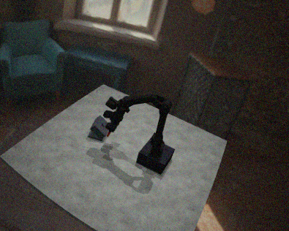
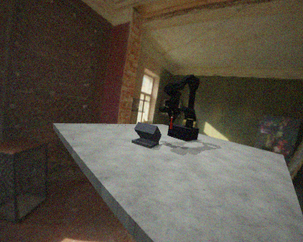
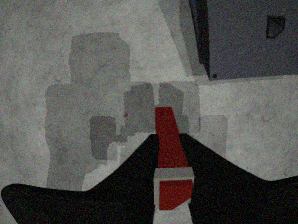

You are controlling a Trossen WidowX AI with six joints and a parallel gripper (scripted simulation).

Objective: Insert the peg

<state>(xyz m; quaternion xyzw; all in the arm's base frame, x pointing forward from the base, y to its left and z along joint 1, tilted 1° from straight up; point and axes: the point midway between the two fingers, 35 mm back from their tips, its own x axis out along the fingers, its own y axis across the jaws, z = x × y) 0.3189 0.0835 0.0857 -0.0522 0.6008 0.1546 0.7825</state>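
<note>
My gripper (image 1: 110, 130) (image 2: 170, 119) (image 3: 168, 141) is shut on a red peg (image 3: 169, 141) (image 2: 170, 122) (image 1: 109, 134) and holds it in the air above the table. The peg's lower end points down and forward. The grey sloped panel (image 1: 99, 128) (image 2: 147, 134) (image 3: 249, 19) stands just beside the gripper. In the wrist view it is at the upper right, and its dark hole (image 3: 274, 26) shows in its face. The peg's tip is apart from the hole.
The arm's base (image 1: 156, 156) (image 2: 183, 132) stands on the pale table top (image 1: 64, 172) (image 2: 205, 184). A blue armchair, a blue bench and a cabinet (image 1: 210, 99) stand off the table behind.
</note>
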